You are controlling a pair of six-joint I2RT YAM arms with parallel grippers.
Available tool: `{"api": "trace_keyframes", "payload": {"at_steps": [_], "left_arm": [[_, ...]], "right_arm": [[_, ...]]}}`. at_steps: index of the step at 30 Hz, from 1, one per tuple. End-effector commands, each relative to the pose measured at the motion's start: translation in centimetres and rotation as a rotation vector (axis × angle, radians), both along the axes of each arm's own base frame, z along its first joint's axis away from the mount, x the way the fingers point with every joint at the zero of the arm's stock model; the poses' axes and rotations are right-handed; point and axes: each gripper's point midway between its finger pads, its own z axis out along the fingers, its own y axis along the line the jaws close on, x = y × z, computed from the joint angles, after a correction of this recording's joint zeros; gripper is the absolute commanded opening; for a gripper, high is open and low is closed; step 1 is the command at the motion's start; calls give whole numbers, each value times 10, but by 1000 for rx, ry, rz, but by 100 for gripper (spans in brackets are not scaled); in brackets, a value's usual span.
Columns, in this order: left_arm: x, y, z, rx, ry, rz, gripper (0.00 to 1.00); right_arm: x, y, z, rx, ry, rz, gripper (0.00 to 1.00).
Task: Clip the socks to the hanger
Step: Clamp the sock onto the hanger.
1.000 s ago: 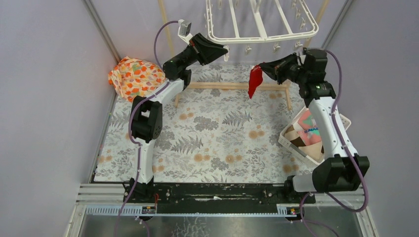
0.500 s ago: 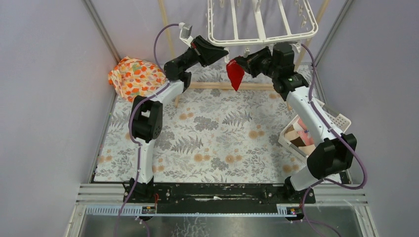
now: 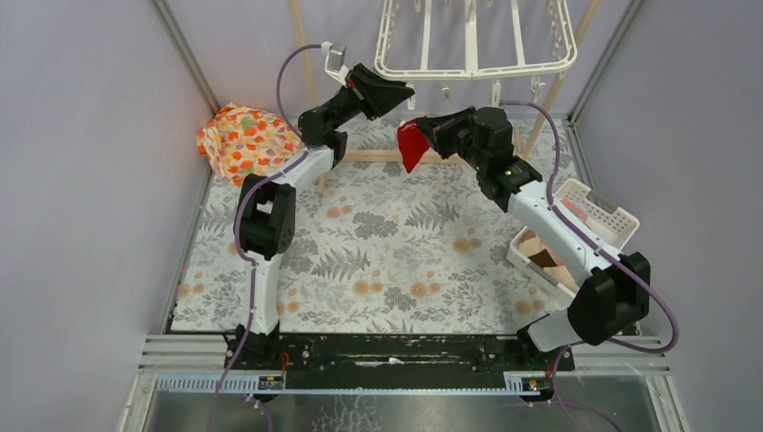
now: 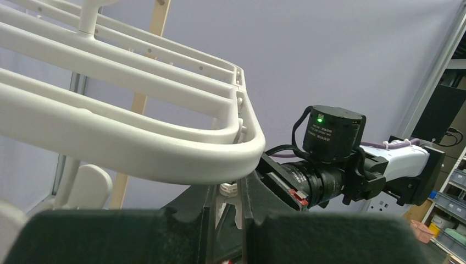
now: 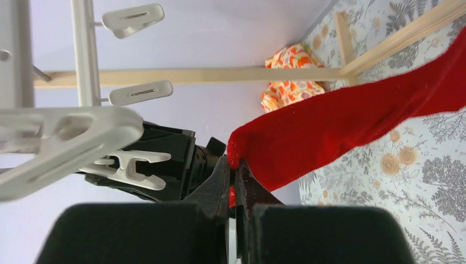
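Left hand (image 3: 406,91) is clamped shut on a clip (image 4: 228,199) under the hanger's (image 3: 477,70) near left corner. Red sock (image 3: 411,142) is pinched in the right hand (image 3: 434,128), held aloft just beside that clip, over the counter's (image 3: 378,261) far edge. Tan sock (image 3: 545,258) is seen in the basket (image 3: 614,216) at the right edge.

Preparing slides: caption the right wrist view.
Right gripper holds the red sock beside a hanger clip pinched by the left gripper.
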Motion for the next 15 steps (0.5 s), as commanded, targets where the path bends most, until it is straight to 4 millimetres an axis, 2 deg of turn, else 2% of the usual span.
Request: {"api": "trace_keyframes", "payload": {"at_steps": [1, 8, 15], "left_arm": [[-3, 4, 14, -16, -43, 30, 0], [-1, 4, 11, -12, -47, 45, 0], [1, 4, 9, -12, -46, 48, 0]], "right_arm": [[-7, -20, 54, 91, -145, -93, 0], [-14, -35, 66, 118, -179, -173, 0], [-13, -37, 61, 114, -173, -214, 0]]}}
